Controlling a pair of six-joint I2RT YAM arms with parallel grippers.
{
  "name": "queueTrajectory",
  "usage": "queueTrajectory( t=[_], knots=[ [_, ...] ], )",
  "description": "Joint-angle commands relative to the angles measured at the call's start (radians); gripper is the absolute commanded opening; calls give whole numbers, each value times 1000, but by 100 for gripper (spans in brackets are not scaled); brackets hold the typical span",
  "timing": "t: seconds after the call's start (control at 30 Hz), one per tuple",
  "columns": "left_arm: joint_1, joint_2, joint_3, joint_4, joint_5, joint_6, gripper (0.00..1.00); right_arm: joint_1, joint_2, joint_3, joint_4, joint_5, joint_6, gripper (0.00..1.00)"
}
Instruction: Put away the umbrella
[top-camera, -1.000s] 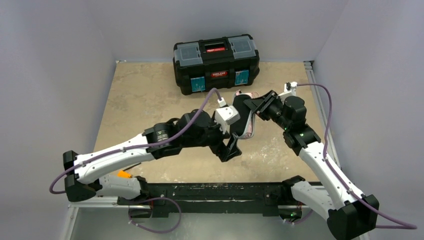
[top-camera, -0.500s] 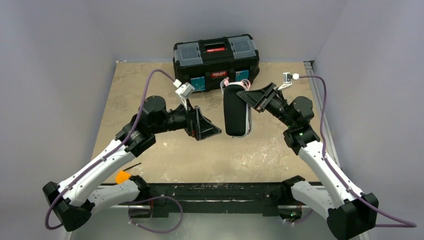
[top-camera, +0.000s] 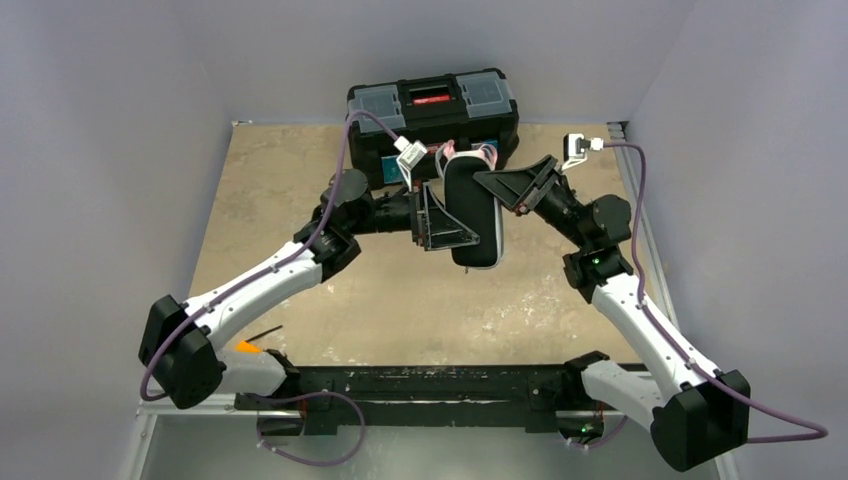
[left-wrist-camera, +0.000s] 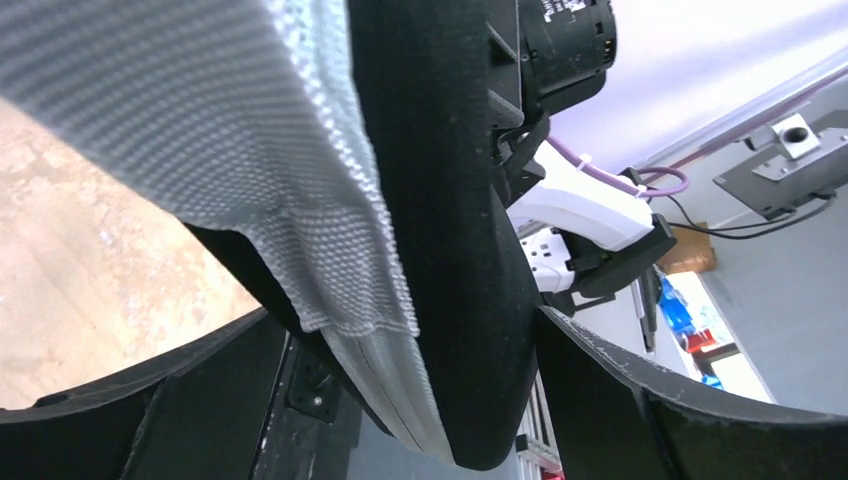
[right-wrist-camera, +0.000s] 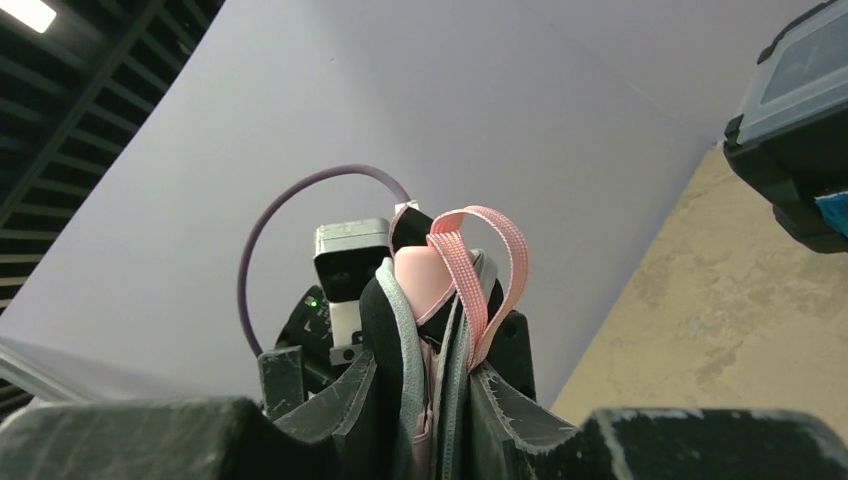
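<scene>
- The left claw (top-camera: 452, 222) has swung back in, spread wide, and now straddles the lower half of the case (top-camera: 478, 235) without pinching it.
- The right claw (top-camera: 503, 190) stays clamped on the case's upper end.
- The umbrella (right-wrist-camera: 425, 272) sits inside the case, between the right claw's fingers, with its strap poking out; closing the case likely remains.

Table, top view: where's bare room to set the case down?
Free: far-left table, bordered by the wall, toolbox and left arm; also the near strip between the case and the base rail. Crowded: just before the toolbox, where the open left gripper and right gripper meet the case.
</scene>
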Motion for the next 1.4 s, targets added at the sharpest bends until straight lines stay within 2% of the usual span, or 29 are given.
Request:
queueTrajectory(
  t=[0.0, 0.2, 0.37, 0.57, 0.63, 0.67, 0.8, 0.87, 1.0, 1.13, 1.23, 1.37],
  knots=[
    [3, 63, 47, 257, 44, -118, 91, 1, -9, 24, 191, 3, 84, 0],
    [-39, 144, 93, 351, 44, -166, 77, 18, 3, 3, 244, 35, 87, 0],
    [-61, 183, 129, 358, 50, -177, 40, 37, 8, -27, 299, 62, 104, 0],
    [-62, 164, 135, 304, 30, -168, 2, 39, -26, -49, 234, 83, 43, 0],
    [-62, 141, 141, 218, -1, -144, 0, 38, -46, -46, 177, 87, 0, 0],
    [-63, 130, 148, 178, -16, -126, 0, 38, -54, -44, 148, 87, -33, 8],
    [-61, 82, 178, 24, -62, -80, 0, 36, -92, -16, 22, 76, -141, 66],
    [-61, 55, 213, -115, -105, -8, 0, 35, -106, 35, -121, 80, -240, 78],
    [-60, 4, 304, -428, -253, 138, 0, 36, -135, 119, -309, 106, -421, 90],
    [-61, -36, 398, -685, -472, 263, 0, 36, -194, 146, -444, 188, -591, 99],
    [-60, -59, 443, -761, -599, 339, 0, 36, -234, 99, -424, 194, -687, 99],
    [-62, -56, 532, -833, -698, 446, 0, 43, -240, -12, -270, 42, -723, 94]
  ],
)
